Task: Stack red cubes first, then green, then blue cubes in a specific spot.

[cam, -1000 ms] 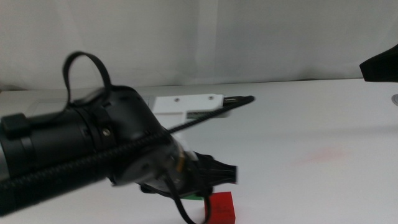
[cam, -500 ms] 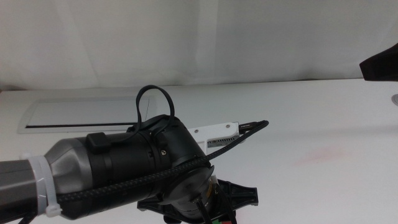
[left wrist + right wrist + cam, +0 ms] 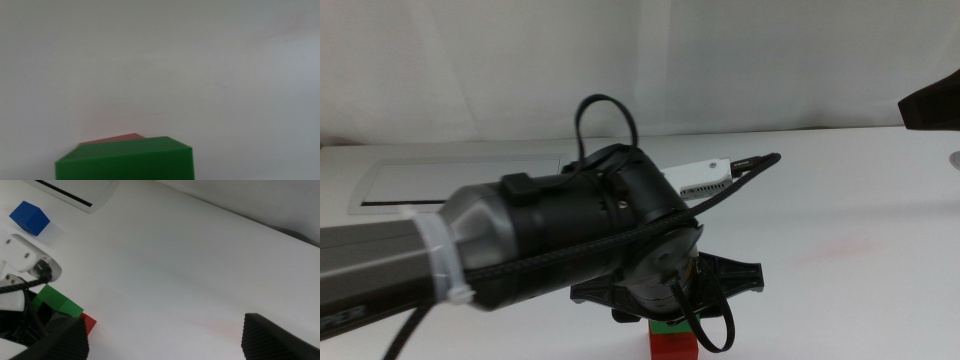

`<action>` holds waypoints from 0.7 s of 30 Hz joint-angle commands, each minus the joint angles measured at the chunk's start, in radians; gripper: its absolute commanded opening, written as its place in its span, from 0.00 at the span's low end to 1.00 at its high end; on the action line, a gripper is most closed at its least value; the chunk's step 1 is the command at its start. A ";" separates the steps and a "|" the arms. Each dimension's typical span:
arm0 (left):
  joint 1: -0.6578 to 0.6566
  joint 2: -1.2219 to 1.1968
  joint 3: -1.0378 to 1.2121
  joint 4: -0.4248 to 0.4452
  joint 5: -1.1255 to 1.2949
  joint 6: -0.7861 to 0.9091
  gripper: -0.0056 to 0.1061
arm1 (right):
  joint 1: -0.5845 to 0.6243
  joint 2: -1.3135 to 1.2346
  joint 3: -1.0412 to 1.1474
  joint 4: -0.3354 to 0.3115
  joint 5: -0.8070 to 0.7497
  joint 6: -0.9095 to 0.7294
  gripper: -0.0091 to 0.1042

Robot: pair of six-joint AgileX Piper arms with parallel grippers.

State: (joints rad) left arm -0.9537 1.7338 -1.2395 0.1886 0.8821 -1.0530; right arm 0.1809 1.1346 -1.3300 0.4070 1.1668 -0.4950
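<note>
- Green [image 3: 125, 160] held just over red cubes [image 3: 672, 347] at the table's near edge, near its middle; faces not quite aligned, a red corner peeking out behind, so probably mid-placement.
- Blue cubes [image 3: 29, 217] well apart, near the grey-framed panel [image 3: 380, 185]; last in stacking order, hence untouched.
- Left gripper [image 3: 665, 300] low over the stack; grip on green most likely.
- Right gripper [image 3: 162, 335] parked aside, spread wide, empty.
</note>
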 commanded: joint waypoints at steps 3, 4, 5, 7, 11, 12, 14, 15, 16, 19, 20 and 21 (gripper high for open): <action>-0.004 0.028 -0.021 0.017 0.068 -0.006 0.02 | 0.002 -0.003 -0.004 0.006 -0.006 -0.001 0.80; -0.004 0.028 -0.021 0.017 0.072 -0.006 0.02 | 0.002 -0.003 -0.004 0.006 -0.004 -0.001 0.80; -0.004 0.030 -0.021 0.014 0.067 -0.006 0.02 | 0.002 -0.003 -0.004 0.006 -0.004 -0.001 0.80; -0.004 0.030 -0.021 0.012 0.053 -0.006 0.02 | 0.002 -0.003 -0.004 0.006 -0.004 -0.001 0.80; -0.004 0.037 -0.021 0.006 0.043 -0.010 0.02 | 0.002 -0.003 -0.004 0.006 -0.004 -0.001 0.80; -0.004 0.039 -0.021 0.006 0.043 -0.010 0.02 | 0.002 -0.003 -0.004 0.006 -0.004 -0.001 0.80; -0.004 0.044 -0.021 0.005 0.033 -0.012 0.02 | 0.002 -0.003 -0.004 0.006 -0.004 -0.001 0.80; -0.004 0.048 -0.021 0.005 0.033 -0.012 0.02 | 0.002 -0.003 -0.004 0.006 -0.004 -0.001 0.80; -0.004 0.051 -0.021 -0.003 0.036 -0.012 0.02 | 0.002 -0.003 -0.004 0.006 -0.004 -0.001 0.80; -0.004 0.070 -0.021 -0.029 0.034 -0.012 0.02 | 0.002 -0.003 -0.004 0.006 -0.004 -0.001 0.80; -0.004 0.074 -0.021 -0.029 0.034 -0.012 0.02 | 0.002 -0.003 -0.004 0.006 -0.004 -0.001 0.80; -0.004 0.076 -0.021 -0.029 0.034 -0.012 0.02 | 0.002 -0.003 -0.004 0.006 -0.004 -0.001 0.80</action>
State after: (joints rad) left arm -0.9537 1.8062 -1.2557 0.1665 0.9103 -1.0471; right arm 0.1809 1.1346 -1.3300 0.4070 1.1668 -0.4917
